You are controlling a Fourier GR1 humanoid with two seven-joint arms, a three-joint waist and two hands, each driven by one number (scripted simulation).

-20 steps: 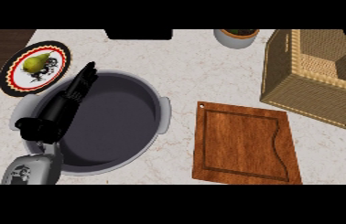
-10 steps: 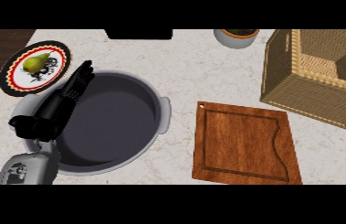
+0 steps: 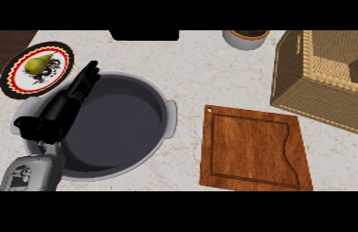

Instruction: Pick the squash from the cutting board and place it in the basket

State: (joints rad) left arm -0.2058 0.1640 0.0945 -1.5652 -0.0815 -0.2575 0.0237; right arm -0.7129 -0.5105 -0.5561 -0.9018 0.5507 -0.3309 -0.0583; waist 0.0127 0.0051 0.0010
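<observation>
The cutting board (image 3: 255,153) at 4 o'clock lay bare. No squash showed anywhere, so it was probably already in the basket (image 3: 308,84) at 2 o'clock. The left hand (image 3: 70,101) rested at 9 o'clock, fingers (image 3: 88,77) straight, holding nothing.

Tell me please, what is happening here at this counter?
Only the left hand shows: open, fingers straight, over the left side of a large grey pot, pointing past the right side of a plate with a pear. The cutting board is bare; no squash lies on it. The basket stands at the right, its inside mostly hidden. The right hand is out of view.
</observation>
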